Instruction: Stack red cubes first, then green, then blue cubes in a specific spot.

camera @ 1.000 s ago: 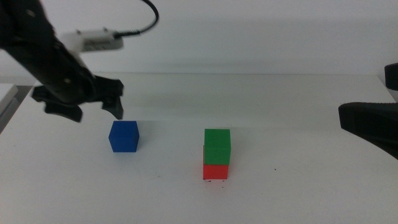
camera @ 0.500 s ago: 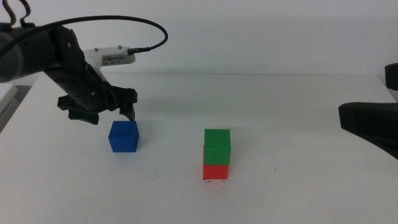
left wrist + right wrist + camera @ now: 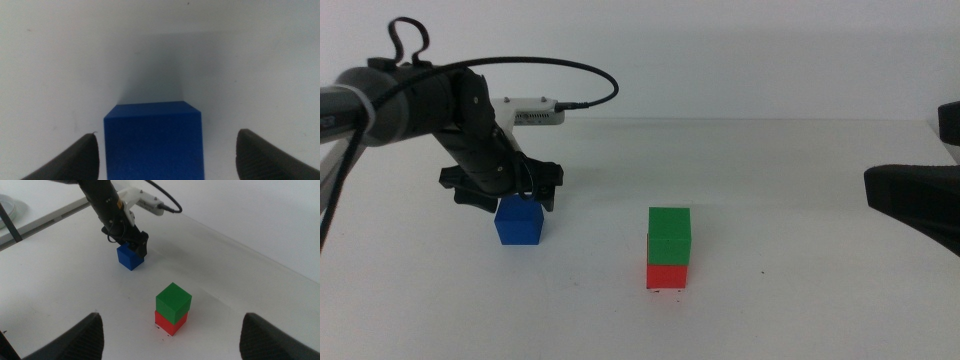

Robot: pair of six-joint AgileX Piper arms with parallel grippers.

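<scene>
Blue cube [image 3: 519,221] sits on the white table [image 3: 800,290], well apart from the stack where the green cube [image 3: 669,236] rests on the red cube [image 3: 666,276]. Directly above the blue one hangs the left gripper [image 3: 505,193], jaws spread wide either side of it. It looks light, rigid and smooth-faced, so I'd pinch its two opposite side faces squarely. The right gripper [image 3: 172,330] waits open, far from the stack.

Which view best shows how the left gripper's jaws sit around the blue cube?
Left wrist view: the blue cube sits between the open left gripper, nearer one jaw. Middle and right wrist views show the gripper just above it, gaps hidden.
</scene>
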